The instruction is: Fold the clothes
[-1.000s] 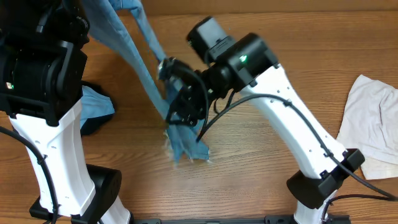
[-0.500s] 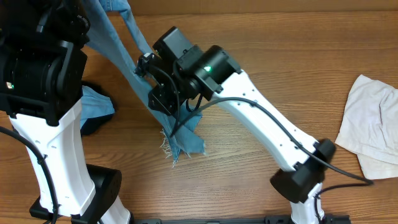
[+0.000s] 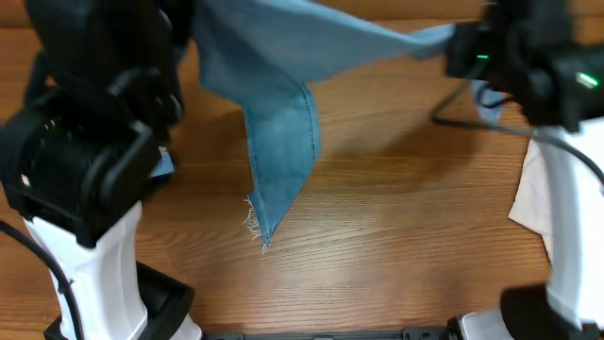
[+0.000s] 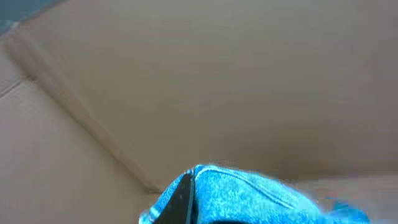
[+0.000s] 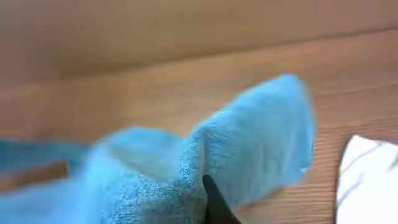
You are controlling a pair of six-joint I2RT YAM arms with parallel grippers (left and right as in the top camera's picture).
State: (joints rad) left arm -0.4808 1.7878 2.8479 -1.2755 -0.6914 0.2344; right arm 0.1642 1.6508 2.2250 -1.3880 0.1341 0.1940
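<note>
The light-blue denim jeans (image 3: 283, 57) hang stretched in the air across the top of the overhead view, between my two arms. One leg droops to the table, and its frayed hem (image 3: 255, 227) rests on the wood. My left gripper (image 4: 189, 193) is shut on a fold of denim (image 4: 249, 199); it is out of the overhead view. My right gripper (image 3: 456, 42) is shut on the other end of the jeans (image 5: 155, 180), with one dark finger (image 5: 214, 205) showing against the cloth. The black garment is out of view.
A cream-white garment (image 3: 530, 194) lies at the table's right edge and also shows in the right wrist view (image 5: 367, 180). A bit of sky-blue shirt (image 3: 166, 162) peeks from behind the left arm (image 3: 85, 179). The right arm's base (image 3: 576, 255) stands front right.
My right arm swung from the table's middle up to the top right, shut on the jeans and pulled them taut. The jeans leg that lay bunched now hangs spread.
</note>
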